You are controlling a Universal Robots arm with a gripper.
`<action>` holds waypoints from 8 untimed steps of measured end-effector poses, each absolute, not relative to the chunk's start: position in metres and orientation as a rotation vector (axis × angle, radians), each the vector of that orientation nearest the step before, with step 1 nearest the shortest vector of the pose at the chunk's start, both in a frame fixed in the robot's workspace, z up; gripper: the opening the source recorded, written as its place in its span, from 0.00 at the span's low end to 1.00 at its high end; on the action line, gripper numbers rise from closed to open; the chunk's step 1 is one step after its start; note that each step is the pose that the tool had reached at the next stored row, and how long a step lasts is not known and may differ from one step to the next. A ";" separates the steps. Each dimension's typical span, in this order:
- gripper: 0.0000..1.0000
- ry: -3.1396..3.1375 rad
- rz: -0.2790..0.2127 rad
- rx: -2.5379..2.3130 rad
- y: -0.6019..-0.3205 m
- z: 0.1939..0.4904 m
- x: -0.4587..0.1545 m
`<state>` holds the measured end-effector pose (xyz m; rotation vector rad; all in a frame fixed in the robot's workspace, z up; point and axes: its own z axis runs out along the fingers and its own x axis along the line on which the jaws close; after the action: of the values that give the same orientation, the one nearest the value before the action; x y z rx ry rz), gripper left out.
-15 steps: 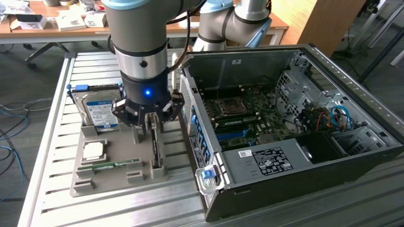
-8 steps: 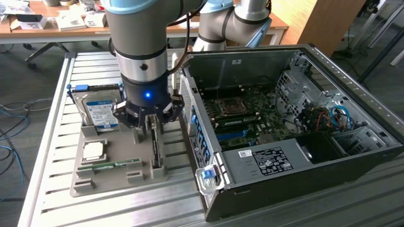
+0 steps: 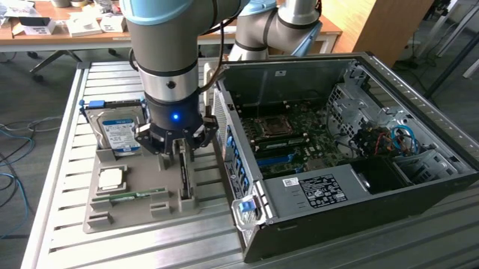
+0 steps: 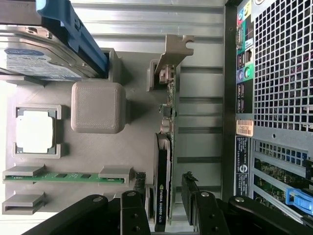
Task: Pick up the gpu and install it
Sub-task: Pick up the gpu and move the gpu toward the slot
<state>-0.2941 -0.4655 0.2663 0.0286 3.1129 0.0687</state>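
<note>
Gpu (image 4: 164, 161) stands on edge in its slot in the grey tray (image 4: 139, 125), just beside the open case (image 3: 314, 235). Gripper (image 4: 166, 215) is low over it with jaws part open, one finger on either side of the card, holding nothing. This is the pick-up step with the grasp not yet made. A sound grip calls for fingers square on the card's flat faces and a straight pull out of the slot.

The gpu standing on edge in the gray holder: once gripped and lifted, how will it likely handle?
Probably stiff: the gpu is a flat board with a metal bracket at one end. Likely fragile, with bare components along its face. Standing on its thin edge in the gray holder, it could tip if nudged sideways.
</note>
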 end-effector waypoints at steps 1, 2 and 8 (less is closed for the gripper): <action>0.43 3.113 0.069 0.028 -0.466 0.266 -0.293; 0.43 3.113 0.069 0.028 -0.466 0.266 -0.292; 0.43 3.113 0.069 0.029 -0.466 0.260 -0.292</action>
<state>-0.2916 -0.4655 0.2604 0.0286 3.1128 0.0690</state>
